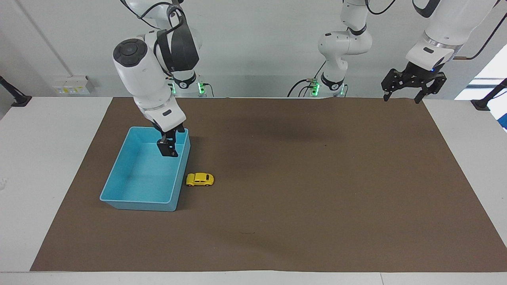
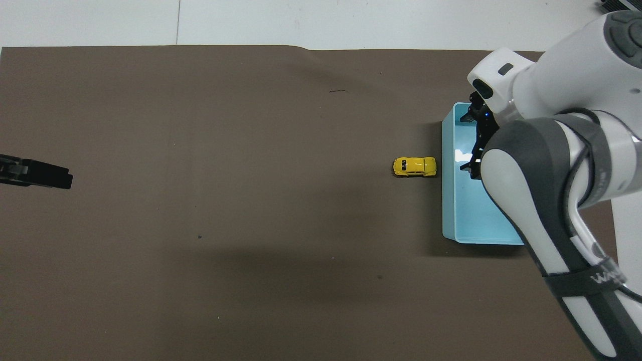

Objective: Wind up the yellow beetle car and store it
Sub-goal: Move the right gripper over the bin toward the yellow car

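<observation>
The yellow beetle car [image 1: 200,179] [image 2: 414,166] stands on the brown mat, right beside the blue bin [image 1: 119,201] [image 2: 448,215], on the side toward the left arm's end of the table. My right gripper [image 1: 168,151] [image 2: 469,144] hangs open and holds nothing. It is low over the bin's inside, by the wall next to the car, and apart from the car. My left gripper [image 1: 401,96] [image 2: 37,173] waits open in the air over the mat's edge at the left arm's end of the table.
A brown mat [image 1: 317,178] covers most of the white table [image 1: 47,158]. The right arm's forearm [image 2: 541,200] hides much of the bin in the overhead view. Nothing lies in the part of the bin that shows.
</observation>
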Available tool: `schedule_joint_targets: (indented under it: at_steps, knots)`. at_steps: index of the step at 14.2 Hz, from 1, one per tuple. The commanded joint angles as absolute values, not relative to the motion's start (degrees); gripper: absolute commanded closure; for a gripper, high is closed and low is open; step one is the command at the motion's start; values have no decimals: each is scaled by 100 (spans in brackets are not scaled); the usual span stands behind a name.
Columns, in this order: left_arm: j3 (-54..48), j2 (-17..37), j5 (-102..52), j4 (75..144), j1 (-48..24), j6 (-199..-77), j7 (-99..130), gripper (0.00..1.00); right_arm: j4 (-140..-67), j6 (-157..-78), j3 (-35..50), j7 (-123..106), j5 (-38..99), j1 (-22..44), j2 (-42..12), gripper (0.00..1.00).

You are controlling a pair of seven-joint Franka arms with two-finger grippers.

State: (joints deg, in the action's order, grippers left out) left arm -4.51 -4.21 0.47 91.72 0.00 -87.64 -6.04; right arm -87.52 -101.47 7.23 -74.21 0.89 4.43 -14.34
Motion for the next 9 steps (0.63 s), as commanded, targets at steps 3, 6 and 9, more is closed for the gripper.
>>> schedule_joint_targets:
  at_steps: [3, 6, 9]
  knots:
    - [-475, -571, -18, 9360, 53, -8701, -519, 0, -8842, -10520, 773, -7733, 35, 413, -1704, 0]
    - [-256, -589, -18, 9404, -131, -8692, -527, 0, -9026, -10915, 773, -7875, 44, 431, -1810, 0]
    - [-272, -598, -18, 9378, -53, -8719, -536, 0, -9132, -11161, 773, -7875, 35, 545, -1942, 0]
